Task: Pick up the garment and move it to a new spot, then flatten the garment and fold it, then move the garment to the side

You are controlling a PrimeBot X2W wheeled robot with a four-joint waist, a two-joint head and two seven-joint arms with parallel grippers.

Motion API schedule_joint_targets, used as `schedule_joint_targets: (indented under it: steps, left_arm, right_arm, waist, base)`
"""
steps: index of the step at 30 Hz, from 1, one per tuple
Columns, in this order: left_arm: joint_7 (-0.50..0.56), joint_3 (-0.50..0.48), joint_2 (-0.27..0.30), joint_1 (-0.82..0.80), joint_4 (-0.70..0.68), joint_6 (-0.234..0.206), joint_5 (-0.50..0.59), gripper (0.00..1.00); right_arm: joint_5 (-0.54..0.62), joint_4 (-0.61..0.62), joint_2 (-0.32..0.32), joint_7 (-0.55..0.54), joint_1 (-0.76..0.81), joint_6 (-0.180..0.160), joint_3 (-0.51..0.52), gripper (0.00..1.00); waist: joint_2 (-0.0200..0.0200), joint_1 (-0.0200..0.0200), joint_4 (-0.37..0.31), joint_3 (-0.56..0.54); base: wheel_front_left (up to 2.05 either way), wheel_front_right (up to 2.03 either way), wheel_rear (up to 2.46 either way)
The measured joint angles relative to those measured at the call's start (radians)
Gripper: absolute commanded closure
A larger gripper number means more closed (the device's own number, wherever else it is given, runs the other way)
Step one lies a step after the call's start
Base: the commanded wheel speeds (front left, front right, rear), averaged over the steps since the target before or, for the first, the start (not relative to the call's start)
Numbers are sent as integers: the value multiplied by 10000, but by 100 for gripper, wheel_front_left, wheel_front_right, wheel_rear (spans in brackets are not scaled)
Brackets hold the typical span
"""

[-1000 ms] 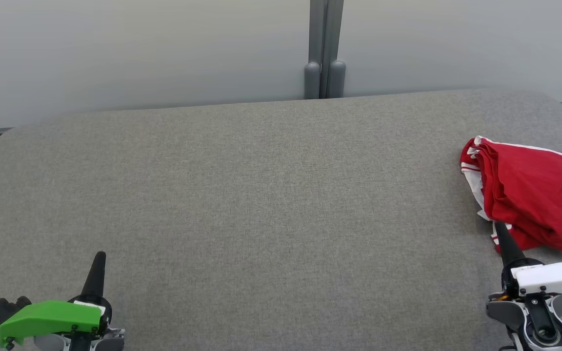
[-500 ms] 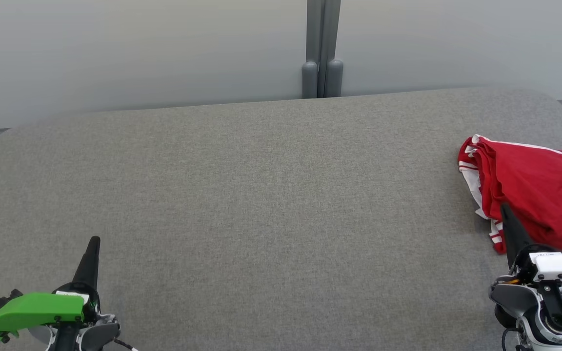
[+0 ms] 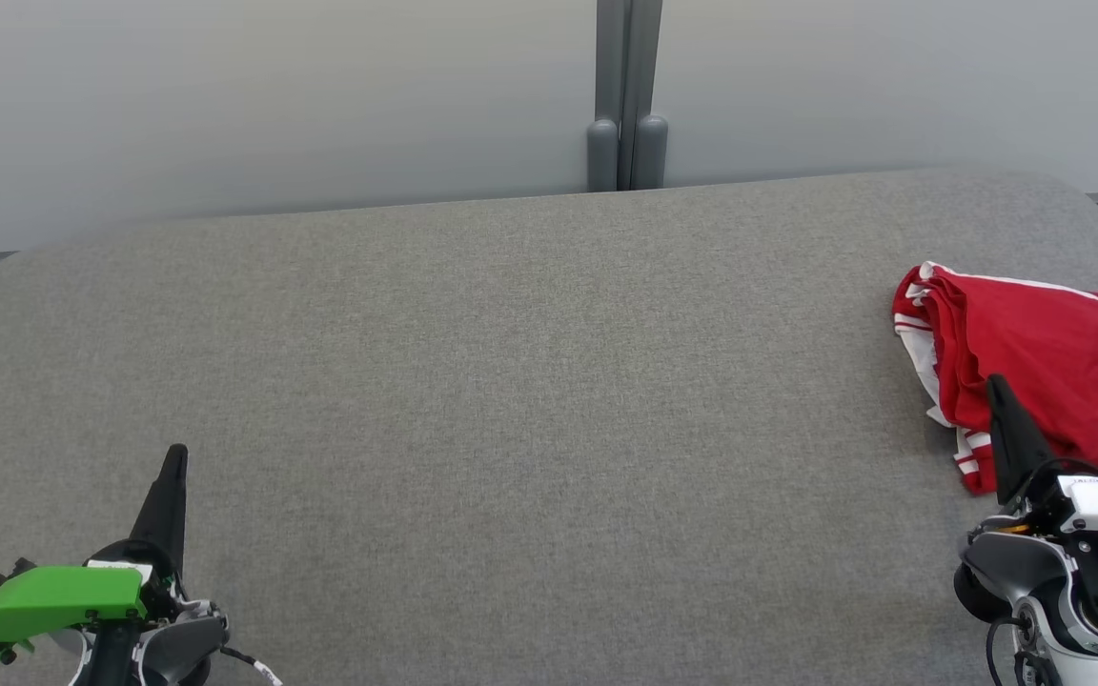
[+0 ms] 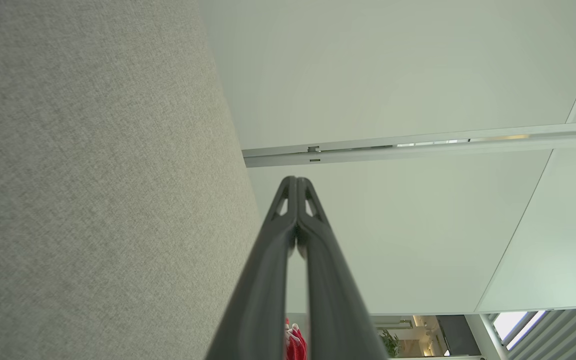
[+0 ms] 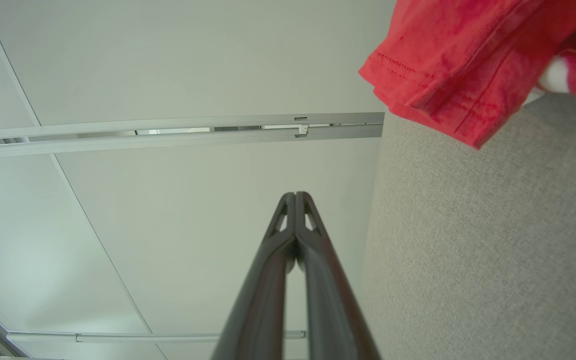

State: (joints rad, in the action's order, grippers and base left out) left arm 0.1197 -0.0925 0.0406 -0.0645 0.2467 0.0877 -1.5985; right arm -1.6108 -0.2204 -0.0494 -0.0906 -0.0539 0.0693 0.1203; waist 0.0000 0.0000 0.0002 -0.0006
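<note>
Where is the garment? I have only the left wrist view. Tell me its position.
Observer: The red garment lies crumpled at the far right of the grey fabric surface.
Operator: Report the right gripper.
Observer: The right gripper is at the garment's near edge, jaws shut on nothing.
Operator: Describe the garment's trim.
Observer: White stripes run along its left edge in the head view.

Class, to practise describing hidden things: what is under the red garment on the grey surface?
The red garment lies crumpled on the grey fabric surface, which shows beside it. Anything beneath its folds is covered and cannot be seen.
</note>
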Motion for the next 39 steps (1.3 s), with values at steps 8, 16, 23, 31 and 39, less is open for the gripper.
schedule_joint_targets:
  steps: [8, 16, 23, 31, 39]
  left_arm:
    - [-2, 0, -4, -1, -25, 0, 0, 100]
    - [-2, 2, -6, -1, -48, 0, 0, 100]
    - [-2, 2, -8, -1, -81, 0, 0, 100]
    - [-4, 6, -8, -1, -125, 0, -2, 100]
    - [-4, 8, -10, -1, -148, 0, -2, 100]
  right_arm:
    - [0, 0, 0, 0, 0, 0, 4, 100]
    - [0, 0, 2, -2, 0, 0, 6, 100]
    - [0, 0, 2, -71, 0, 0, 8, 100]
    - [0, 0, 4, -71, 0, 0, 8, 100]
    - [0, 0, 4, -71, 0, 0, 8, 100]
  waist:
    - [0, 0, 0, 1]
    - [0, 0, -1, 2]
    - [0, 0, -1, 2]
    - [0, 0, -1, 3]
    - [0, 0, -1, 4]
  base:
    - [0, 0, 0]
    - [0, 0, 0]
    - [0, 0, 0]
    - [0, 0, 0]
    - [0, 0, 0]
